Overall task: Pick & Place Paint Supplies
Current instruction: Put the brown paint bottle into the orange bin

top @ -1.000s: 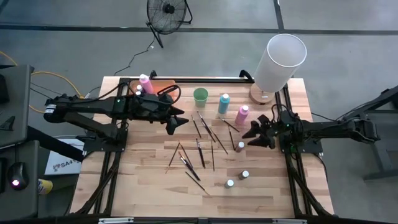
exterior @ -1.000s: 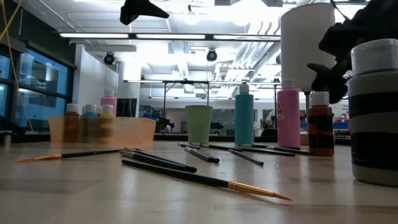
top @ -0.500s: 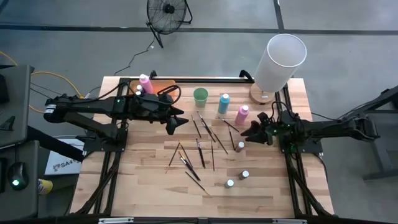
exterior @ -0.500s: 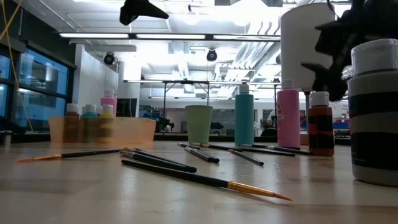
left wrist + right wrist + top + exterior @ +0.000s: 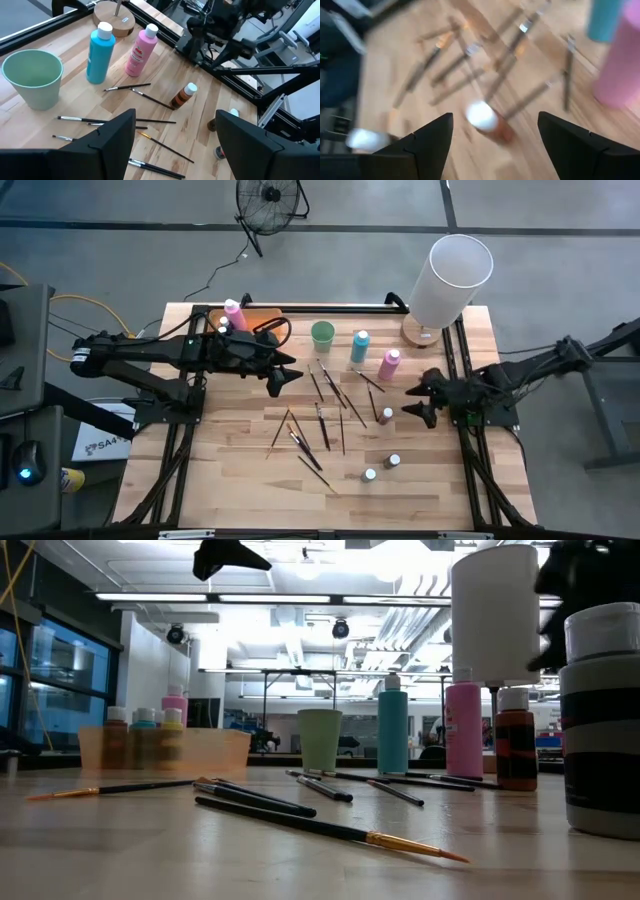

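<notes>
The right gripper has pulled back toward 3 o'clock. It now sits just beside the brown bottle, lower than before.

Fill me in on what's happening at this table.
Two arms are sorting paint supplies. The right end effector hangs open beside the small brown bottle, holding nothing. The left end effector waits open near the green cup. Brushes lie scattered mid-table; the blue bottle and pink bottle stand upright. Some bottles already sit in the orange tray.

text: partial "SA…" lettering | on: white box beside table, left | remainder unreadable
</notes>
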Tool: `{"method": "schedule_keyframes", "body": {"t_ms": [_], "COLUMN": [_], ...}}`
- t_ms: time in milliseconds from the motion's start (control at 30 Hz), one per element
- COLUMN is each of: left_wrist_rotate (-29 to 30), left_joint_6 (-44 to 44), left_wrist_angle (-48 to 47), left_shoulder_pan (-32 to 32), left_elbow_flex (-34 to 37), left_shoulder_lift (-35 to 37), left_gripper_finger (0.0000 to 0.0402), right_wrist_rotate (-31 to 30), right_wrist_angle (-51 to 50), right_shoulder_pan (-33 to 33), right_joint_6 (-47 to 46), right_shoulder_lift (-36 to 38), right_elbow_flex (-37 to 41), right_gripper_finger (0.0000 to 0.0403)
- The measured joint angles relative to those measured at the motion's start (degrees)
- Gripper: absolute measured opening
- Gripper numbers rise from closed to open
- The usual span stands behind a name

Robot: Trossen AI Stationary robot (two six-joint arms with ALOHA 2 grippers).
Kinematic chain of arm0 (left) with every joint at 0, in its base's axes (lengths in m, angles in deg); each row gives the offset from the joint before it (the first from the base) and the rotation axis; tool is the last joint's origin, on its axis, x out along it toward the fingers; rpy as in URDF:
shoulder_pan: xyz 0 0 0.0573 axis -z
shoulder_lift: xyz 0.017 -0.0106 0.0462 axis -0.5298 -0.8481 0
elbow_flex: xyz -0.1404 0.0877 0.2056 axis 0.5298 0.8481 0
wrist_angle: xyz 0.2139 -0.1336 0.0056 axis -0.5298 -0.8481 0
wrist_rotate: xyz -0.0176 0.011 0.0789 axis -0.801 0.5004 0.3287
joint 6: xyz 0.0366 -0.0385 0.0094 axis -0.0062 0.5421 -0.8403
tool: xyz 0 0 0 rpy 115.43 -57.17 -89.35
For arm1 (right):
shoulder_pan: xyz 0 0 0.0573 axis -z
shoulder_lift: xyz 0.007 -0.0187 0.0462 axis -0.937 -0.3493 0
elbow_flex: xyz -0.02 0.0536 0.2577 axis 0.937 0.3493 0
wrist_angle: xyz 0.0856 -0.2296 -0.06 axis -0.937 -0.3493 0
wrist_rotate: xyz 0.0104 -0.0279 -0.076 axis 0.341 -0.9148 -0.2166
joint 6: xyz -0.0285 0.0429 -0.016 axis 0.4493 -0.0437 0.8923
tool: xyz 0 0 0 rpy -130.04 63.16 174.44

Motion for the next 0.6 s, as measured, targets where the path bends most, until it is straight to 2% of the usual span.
{"method": "schedule_keyframes", "body": {"t_ms": [100,300,600], "left_wrist_rotate": [0.0,0.0,0.0], "left_joint_6": [-0.2,-0.2,-0.2], "left_wrist_angle": [0.0,0.0,0.0], "left_shoulder_pan": [0.0,0.0,0.0], "left_elbow_flex": [0.0,0.0,0.0], "left_shoulder_lift": [0.0,0.0,0.0], "left_gripper_finger": [0.0267,0.0267,0.0267], "right_wrist_rotate": [-4.6,-13.3,-11.4], "right_wrist_angle": [-3.4,2.7,11.4], "right_shoulder_pan": [-5.7,-12.1,-12.7], "right_joint_6": [-5.3,-5.4,-0.9], "right_shoulder_lift": [-1.0,-5.7,-15.4], "right_elbow_flex": [2.3,6.1,10.3], "right_gripper_finger": [0.0286,0.0286,0.0286]}}
